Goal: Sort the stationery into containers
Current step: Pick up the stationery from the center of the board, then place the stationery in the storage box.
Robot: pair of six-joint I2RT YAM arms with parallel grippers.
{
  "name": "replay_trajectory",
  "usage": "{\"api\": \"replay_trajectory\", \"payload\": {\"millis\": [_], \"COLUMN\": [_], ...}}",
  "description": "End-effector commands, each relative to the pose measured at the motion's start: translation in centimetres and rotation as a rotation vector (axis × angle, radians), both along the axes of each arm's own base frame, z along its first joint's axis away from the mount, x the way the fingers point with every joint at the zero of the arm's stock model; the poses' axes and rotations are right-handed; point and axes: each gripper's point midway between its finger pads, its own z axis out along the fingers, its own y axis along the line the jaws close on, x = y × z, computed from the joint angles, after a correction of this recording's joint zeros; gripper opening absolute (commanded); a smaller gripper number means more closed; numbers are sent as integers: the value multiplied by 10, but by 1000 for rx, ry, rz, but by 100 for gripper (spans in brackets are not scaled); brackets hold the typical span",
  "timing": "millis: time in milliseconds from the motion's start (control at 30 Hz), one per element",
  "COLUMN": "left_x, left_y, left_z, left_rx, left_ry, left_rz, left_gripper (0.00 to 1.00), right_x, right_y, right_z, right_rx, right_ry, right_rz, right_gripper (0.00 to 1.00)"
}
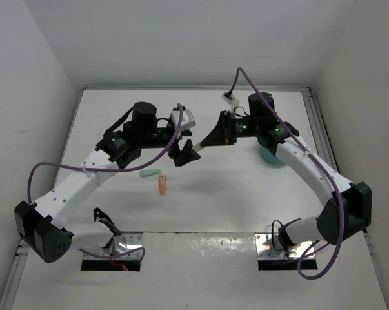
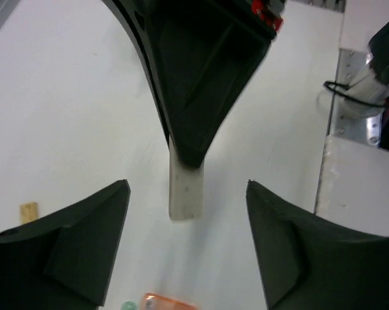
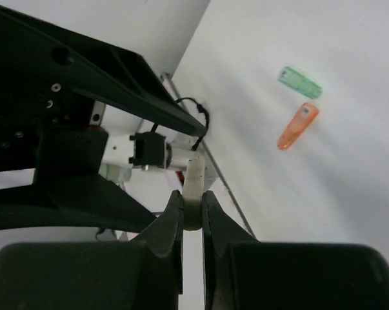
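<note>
Bimanual scene over a white table (image 1: 246,194), with both arms reaching inward so that their grippers meet above the middle of the surface. We see the right gripper (image 3: 192,201) closed on a white piece (image 2: 183,194), a short flat bar pinched at one end between the two fingers, with its free end pointing away from the wrist. In the left wrist view this bar hangs clear of the table, between the fingers (image 2: 84,239) of the left gripper (image 2: 188,186). The left jaws stand wide apart, one on each side of the bar and touching it on neither side. We therefore read the left gripper as open and holding nothing, and the right as gripping the white piece. Below and to the left of the meeting point, two items lie on the table just beside each other but apart: a green stub (image 1: 151,174) and an orange stub (image 1: 162,186), the orange one nearer the arm bases. The teal cup (image 1: 269,158) stands on the right half of the table, partly hidden under the right arm and well apart from both stubs. A small tan square (image 2: 28,212) lies on the table in the left wrist view; we cannot tell what it is.
</note>
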Motion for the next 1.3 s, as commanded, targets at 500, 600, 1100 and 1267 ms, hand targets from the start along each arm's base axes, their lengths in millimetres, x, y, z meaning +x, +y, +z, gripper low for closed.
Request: {"api": "replay_trajectory", "payload": {"millis": [500,600,1100,1267], "left_x": [101,113,143,154], "left_y": [43,46,78,87], "left_z": [-31,-39,-74,-86], "left_rx": [177,203,255,262], "left_ry": [125,141,184,205], "left_rz": [494,534,656,686], "left_gripper": [100,100,100,100], "right_x": [16,20,75,83], "right_y": [-297,-321,-359,-361], "right_z": [-25,-48,-108,-118], "right_rx": [-988,-1060,-1200,-1216], "right_ry": [-368,-349,-345,-340], "right_rz": [-240,-247,-330,-330], "right_gripper": [0,0,0,0]}}
